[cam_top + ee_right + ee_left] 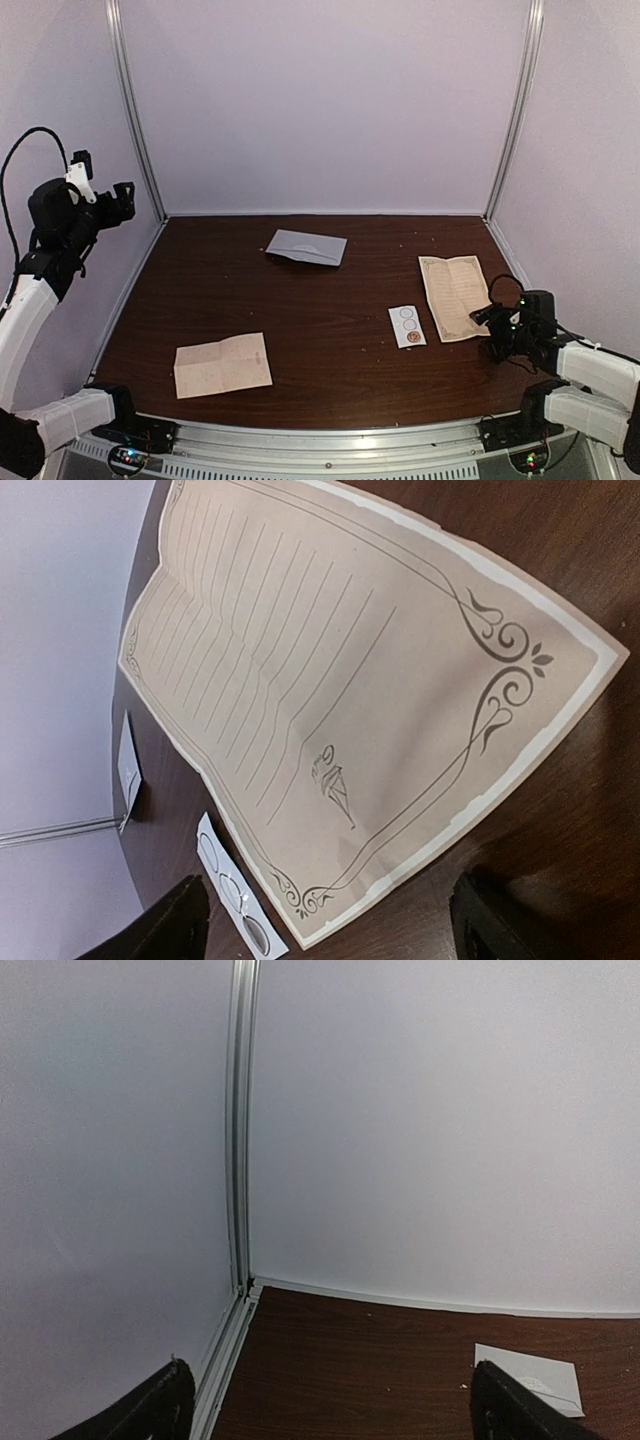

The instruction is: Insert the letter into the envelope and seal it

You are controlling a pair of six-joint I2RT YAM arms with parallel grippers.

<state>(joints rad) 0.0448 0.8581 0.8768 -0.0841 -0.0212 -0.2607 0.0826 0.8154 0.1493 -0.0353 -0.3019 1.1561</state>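
Bare tabletop (320, 305) rings the envelope (306, 247); the sticker strip (406, 326), perhaps touching, crowds the letter (454, 295).

Dark wooden table (320, 300), envelope (306, 247), lined letter (455, 296), sticker strip (406, 326), creased sheet (222, 365)

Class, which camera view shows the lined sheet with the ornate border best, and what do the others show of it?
The right wrist view: the lined sheet fills most of the frame, its ruled lines and corner scrolls clear. The top external view shows most of it but small, with the details lost. The left wrist view misses it.
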